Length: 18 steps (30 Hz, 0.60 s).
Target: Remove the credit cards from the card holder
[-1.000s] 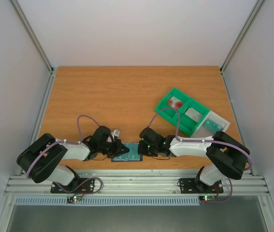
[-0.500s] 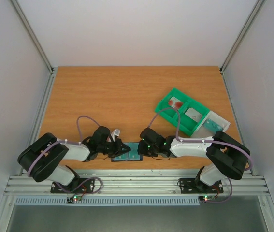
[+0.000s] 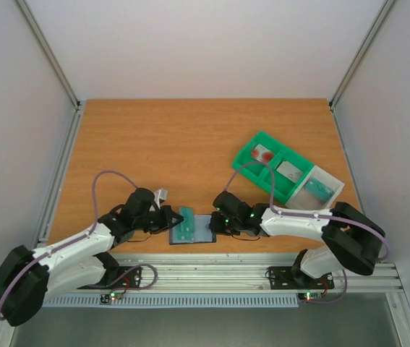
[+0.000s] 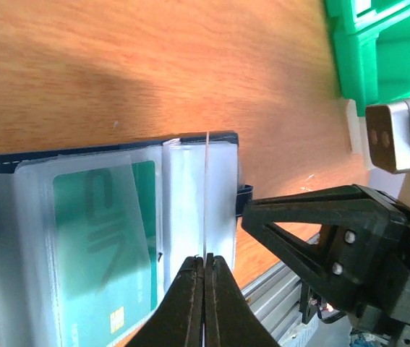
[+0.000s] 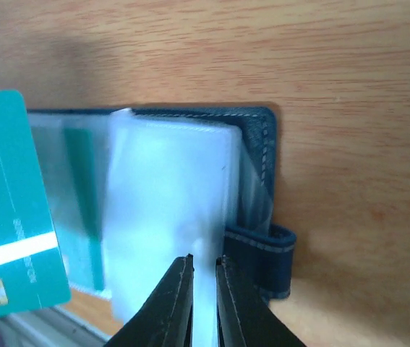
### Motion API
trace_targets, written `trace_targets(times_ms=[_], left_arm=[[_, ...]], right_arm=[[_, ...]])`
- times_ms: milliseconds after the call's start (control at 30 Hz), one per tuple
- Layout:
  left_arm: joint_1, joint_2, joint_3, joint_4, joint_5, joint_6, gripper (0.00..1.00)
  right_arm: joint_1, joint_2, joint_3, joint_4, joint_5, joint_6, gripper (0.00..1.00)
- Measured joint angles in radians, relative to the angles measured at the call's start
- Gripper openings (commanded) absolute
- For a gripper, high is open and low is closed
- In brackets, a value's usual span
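Observation:
The slate-blue card holder (image 3: pixel 203 231) lies open at the table's near edge, its clear pockets up. My left gripper (image 3: pixel 176 225) is shut on a teal credit card (image 3: pixel 186 223) that is out of its pocket; it shows edge-on between my fingers in the left wrist view (image 4: pixel 207 188) and flat at the left of the right wrist view (image 5: pixel 9 210). My right gripper (image 3: pixel 215 224) is opening over a clear pocket leaf (image 5: pixel 176 210) of the holder beside its dark tab (image 5: pixel 271 262). Another teal card (image 4: pixel 103 238) sits in a pocket.
A green compartmented tray (image 3: pixel 245 155) stands at the right, holding a red-blotched card (image 3: pixel 264 153) and a greyish card (image 3: pixel 290 171), with a teal card (image 3: pixel 319 186) in a white bin beside it. The table's front rail (image 3: pixel 205 271) runs just below the holder.
My left arm has drawn back to the left, and the teal card has come out of the holder with it. My right gripper has stayed at the holder.

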<state>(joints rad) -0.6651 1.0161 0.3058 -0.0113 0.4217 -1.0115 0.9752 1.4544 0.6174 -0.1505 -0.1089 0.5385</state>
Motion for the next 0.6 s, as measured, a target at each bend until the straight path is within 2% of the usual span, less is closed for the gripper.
trace_targets(times_ms=[133, 233, 600], left_arm=[[0.003, -0.067, 0.058, -0.131, -0.010, 0.077, 0.00], [0.004, -0.081, 0.106, -0.187, 0.033, 0.138, 0.00], [0.003, -0.139, 0.193, -0.239, 0.380, 0.318, 0.01]], right_arm=[[0.000, -0.112, 0.002, -0.062, -0.008, -0.072, 0.16], [0.000, -0.198, 0.044, -0.130, -0.026, -0.162, 0.19], [0.000, -0.330, 0.368, -0.465, -0.214, -0.437, 0.32]])
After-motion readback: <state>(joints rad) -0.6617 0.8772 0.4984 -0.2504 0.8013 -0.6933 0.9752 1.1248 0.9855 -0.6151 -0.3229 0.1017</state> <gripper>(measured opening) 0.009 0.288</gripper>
